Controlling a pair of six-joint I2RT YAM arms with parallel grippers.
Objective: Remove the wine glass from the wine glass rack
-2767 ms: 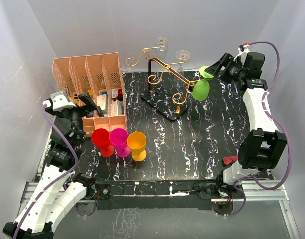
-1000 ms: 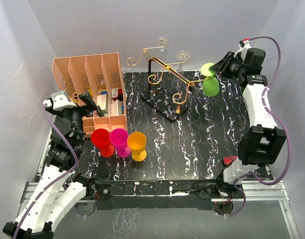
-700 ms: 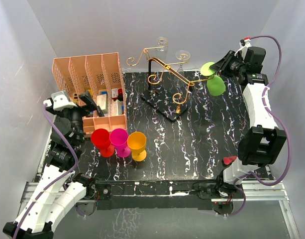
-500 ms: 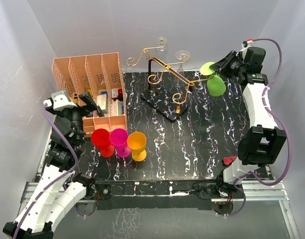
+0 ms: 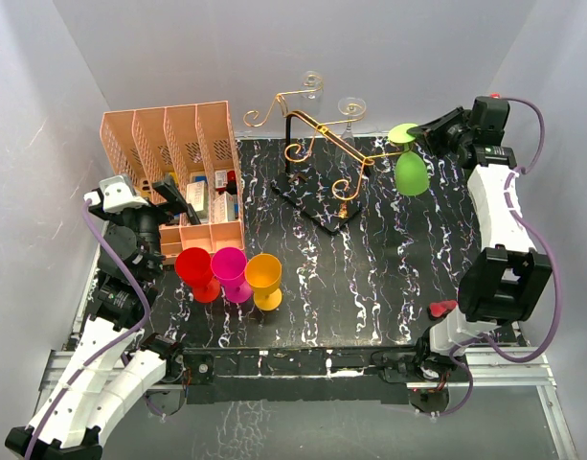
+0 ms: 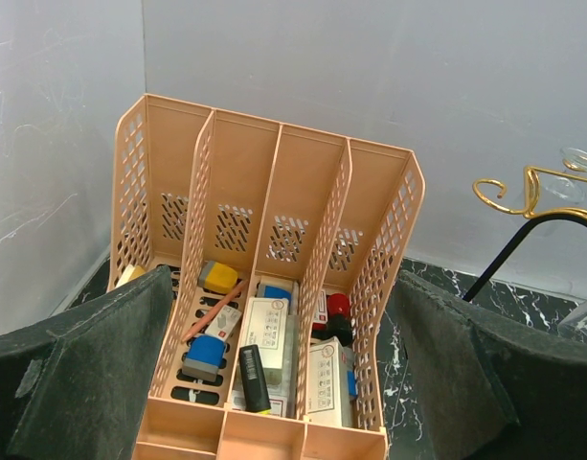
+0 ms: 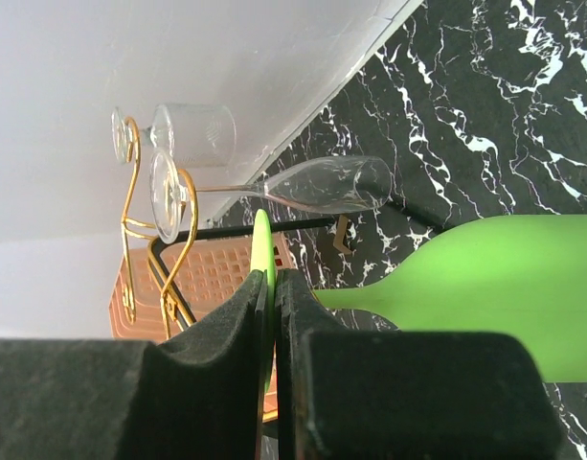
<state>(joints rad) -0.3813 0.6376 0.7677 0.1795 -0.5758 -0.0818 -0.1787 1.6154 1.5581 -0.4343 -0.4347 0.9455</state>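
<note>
A green wine glass (image 5: 411,172) hangs just right of the wine glass rack (image 5: 312,144), whose gold wire arms stand on a black post and base. My right gripper (image 5: 423,134) is shut on the glass's thin green foot (image 7: 263,244). In the right wrist view the green bowl (image 7: 485,287) lies to the right of the gripper (image 7: 272,287). Two clear glasses (image 7: 317,185) hang from the gold scrolls (image 7: 183,240) beyond. At the far left my left gripper (image 5: 173,196) stands open and empty in front of the peach organiser (image 6: 274,220).
Red (image 5: 195,271), magenta (image 5: 231,271) and orange (image 5: 264,278) cups stand in a row at the front left. The peach file organiser (image 5: 173,144) holds boxes and markers. Grey walls close in on the back and both sides, near the right wrist.
The right jaws have closed tight on the green foot. The wrist has shifted slightly right and turned, swinging the green bowl a little. The left arm has not moved.
</note>
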